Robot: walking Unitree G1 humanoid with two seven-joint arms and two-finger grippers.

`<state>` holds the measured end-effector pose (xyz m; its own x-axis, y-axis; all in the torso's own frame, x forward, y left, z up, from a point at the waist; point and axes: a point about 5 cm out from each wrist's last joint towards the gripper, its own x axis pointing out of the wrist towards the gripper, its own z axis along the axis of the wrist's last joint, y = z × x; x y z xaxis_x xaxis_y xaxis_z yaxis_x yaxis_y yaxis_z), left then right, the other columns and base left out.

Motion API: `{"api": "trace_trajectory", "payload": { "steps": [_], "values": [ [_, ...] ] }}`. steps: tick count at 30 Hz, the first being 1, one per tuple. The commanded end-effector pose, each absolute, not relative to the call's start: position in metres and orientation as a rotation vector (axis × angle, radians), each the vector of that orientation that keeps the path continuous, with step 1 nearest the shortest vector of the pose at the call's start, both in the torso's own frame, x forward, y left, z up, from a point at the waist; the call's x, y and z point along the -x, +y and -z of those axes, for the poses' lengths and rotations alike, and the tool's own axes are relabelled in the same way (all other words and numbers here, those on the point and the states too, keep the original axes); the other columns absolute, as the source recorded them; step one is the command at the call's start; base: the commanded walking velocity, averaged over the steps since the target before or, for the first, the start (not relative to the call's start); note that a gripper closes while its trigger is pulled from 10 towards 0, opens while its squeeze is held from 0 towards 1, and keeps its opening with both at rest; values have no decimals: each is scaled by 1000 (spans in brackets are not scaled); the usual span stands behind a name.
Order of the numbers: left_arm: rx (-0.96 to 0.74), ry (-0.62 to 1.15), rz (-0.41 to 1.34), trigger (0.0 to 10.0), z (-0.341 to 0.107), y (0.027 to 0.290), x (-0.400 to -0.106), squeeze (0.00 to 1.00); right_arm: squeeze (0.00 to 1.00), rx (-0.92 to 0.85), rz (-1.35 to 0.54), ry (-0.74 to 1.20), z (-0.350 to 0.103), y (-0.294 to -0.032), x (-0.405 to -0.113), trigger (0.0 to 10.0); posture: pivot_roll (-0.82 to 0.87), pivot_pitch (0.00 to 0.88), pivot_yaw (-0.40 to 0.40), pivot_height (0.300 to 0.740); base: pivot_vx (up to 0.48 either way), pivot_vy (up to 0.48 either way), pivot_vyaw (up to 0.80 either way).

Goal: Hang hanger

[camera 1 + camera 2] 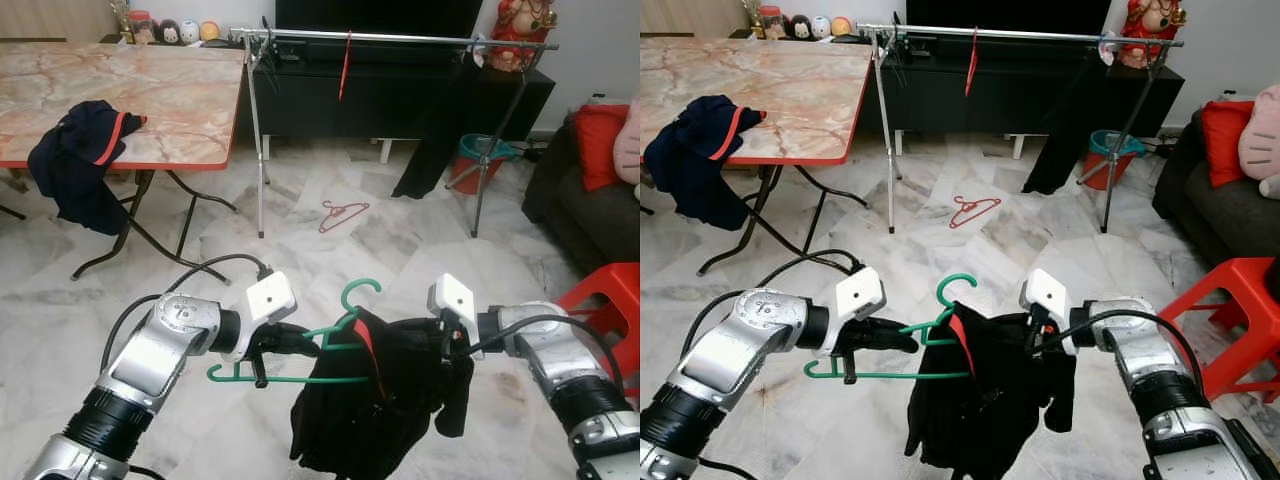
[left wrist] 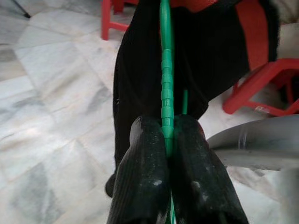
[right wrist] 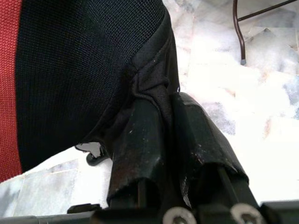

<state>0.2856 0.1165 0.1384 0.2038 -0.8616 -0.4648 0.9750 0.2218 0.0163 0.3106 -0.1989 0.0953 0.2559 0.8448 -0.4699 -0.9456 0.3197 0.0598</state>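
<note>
A green hanger (image 1: 300, 355) hangs in the air low in front of me, with a black garment with red trim (image 1: 370, 410) draped over its right half. My left gripper (image 1: 305, 342) is shut on the hanger's left arm; its fingers (image 2: 149, 172) pinch the green bar (image 2: 166, 88). My right gripper (image 1: 445, 345) is shut on the garment's black cloth (image 3: 93, 70) at the hanger's right end. The clothes rail (image 1: 400, 40) stands farther off across the floor, with a red hanger (image 1: 345, 65) on it.
A pink hanger (image 1: 342, 213) lies on the marble floor below the rail. A marble-topped folding table (image 1: 180, 110) at left carries a dark garment (image 1: 80, 160). A red stool (image 1: 610, 300) and dark sofa (image 1: 590, 200) stand right. A black cabinet (image 1: 400, 95) stands behind the rail.
</note>
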Motion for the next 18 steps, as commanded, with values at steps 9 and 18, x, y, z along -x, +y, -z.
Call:
{"api": "trace_trajectory", "payload": {
  "steps": [9,18],
  "values": [
    [-410,325,1463,10000,-153,106,-289,1000,0,250,-1295,415,-99,-182,-310,0,-121,0,-87,740,0,0,0],
    [-463,290,1296,10000,-162,130,-312,1000,0,251,-1309,430,-96,-183,-305,0,-114,0,-92,740,0,0,0]
  ]
}}
